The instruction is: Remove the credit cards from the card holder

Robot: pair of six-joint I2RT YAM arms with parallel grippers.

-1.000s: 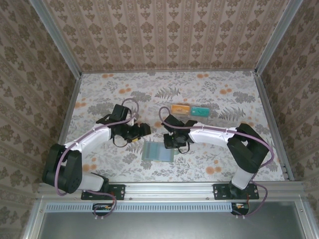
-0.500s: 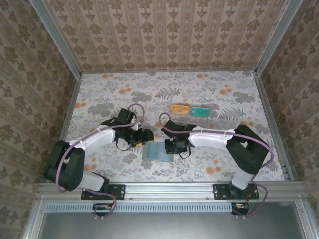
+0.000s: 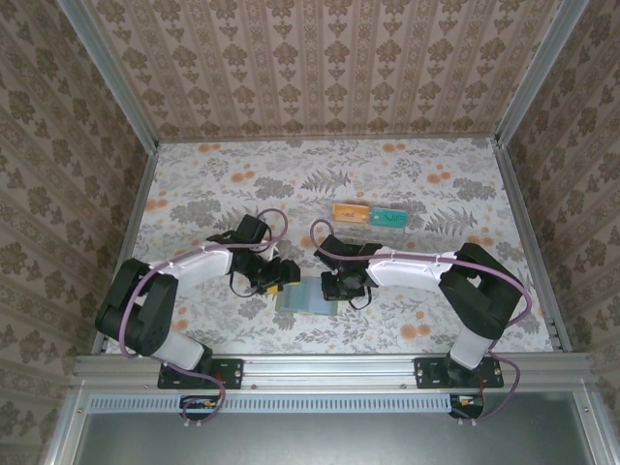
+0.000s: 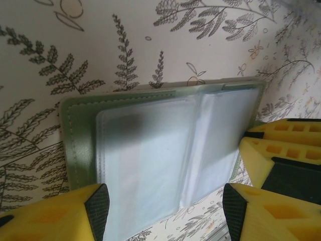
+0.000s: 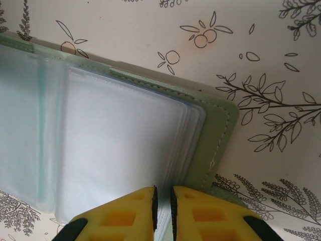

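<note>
The card holder lies open on the table, grey-green outside with pale blue-grey sleeves inside. My right gripper is shut on the right edge of those sleeves, with the green cover just beyond. Over the holder's left half, my left gripper stands open, a finger on each side and nothing held; it sits at the holder's left edge. Farther back on the table, a tan-orange card and a teal-green card lie side by side.
The right gripper's yellow fingers sit close to my left gripper at the holder's far edge. The flowered table is walled by patterned panels, with a metal rail along the near edge.
My left gripper has moved right and nearer, from beside the holder to over its left edge. The right gripper shifted slightly toward the near edge and stays on the holder.
</note>
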